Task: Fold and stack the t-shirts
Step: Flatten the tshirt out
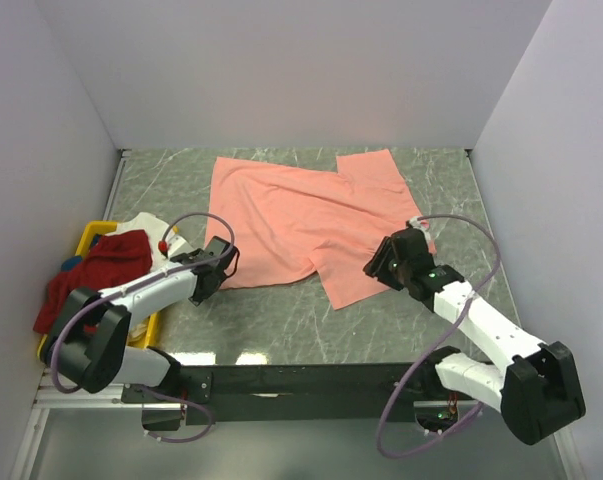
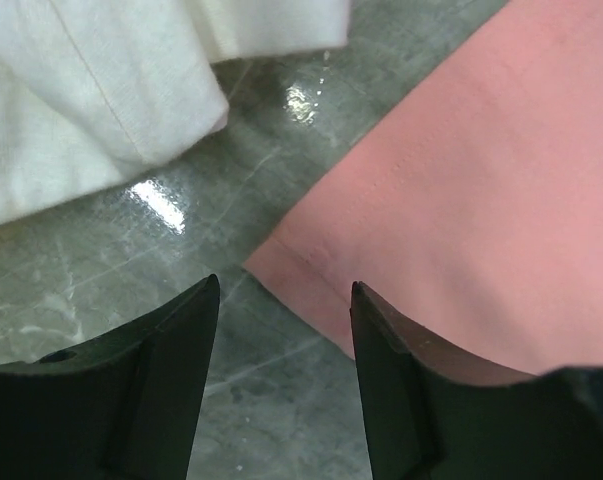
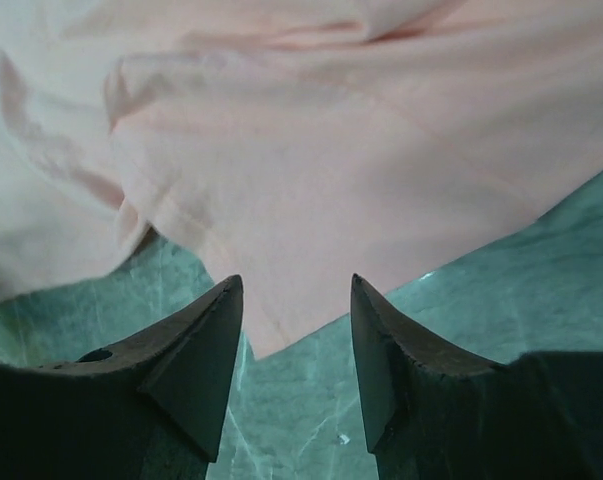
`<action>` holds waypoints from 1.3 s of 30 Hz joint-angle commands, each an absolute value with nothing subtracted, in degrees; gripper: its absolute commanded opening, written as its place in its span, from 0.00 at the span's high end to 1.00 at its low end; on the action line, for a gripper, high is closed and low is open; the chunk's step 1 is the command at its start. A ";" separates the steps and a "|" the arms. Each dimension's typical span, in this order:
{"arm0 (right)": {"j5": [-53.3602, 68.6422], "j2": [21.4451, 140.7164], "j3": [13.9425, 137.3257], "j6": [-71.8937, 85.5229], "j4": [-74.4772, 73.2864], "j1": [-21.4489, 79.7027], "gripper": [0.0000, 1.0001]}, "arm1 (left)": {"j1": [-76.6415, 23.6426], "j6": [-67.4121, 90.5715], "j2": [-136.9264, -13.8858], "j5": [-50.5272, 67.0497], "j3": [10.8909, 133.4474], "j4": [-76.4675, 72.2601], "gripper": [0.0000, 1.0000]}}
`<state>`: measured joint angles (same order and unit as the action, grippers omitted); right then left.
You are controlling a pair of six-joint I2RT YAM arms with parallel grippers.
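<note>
1. Left gripper [image 2: 284, 290]: black jaws stand apart and hold nothing. It hangs low over the near-left hem corner of the salmon-pink cotton t-shirt [image 2: 461, 200], and the corner lies just below the gap.
2. Right gripper [image 3: 296, 285]: jaws also apart and empty. A pointed corner of the same shirt aims into the gap between them, but the cloth is not pinched.
3. Salmon-pink t-shirt [image 1: 301, 215]: the largest item. It lies spread on the grey-green marbled tabletop [image 1: 281, 320] between the two arms, mostly flat, with wrinkles and a turned-over flap on the right side.
   - Judgement: light and limp, with no stiffness, so it will drape and drag rather than hold shape.
   - Judgement: the polished top probably lets it slide.
   - Judgement: best holds are the stitched hem corners, where the doubled cloth gives the fingers more to pinch.
4. Dark red cotton t-shirt [image 1: 106, 265]: crumpled in a heap, spilling over the yellow plastic bin [image 1: 89, 235] at far left. Not yet folded. Judged equally soft; an edge must be found before lifting.
5. White cotton t-shirt [image 1: 146, 228]: bunched beside the red one, part of it draped over the bin's rim near the left gripper. Unfolded.
6. Labels and writing: no neck label, brand or print is visible on any shirt in these views.
</note>
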<state>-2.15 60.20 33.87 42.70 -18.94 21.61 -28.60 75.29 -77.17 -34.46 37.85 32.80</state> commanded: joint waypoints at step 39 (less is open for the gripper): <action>-26.62 76.77 41.49 51.41 -33.83 52.03 1.00 | -26.81 66.80 -76.03 -36.39 42.19 29.01 0.99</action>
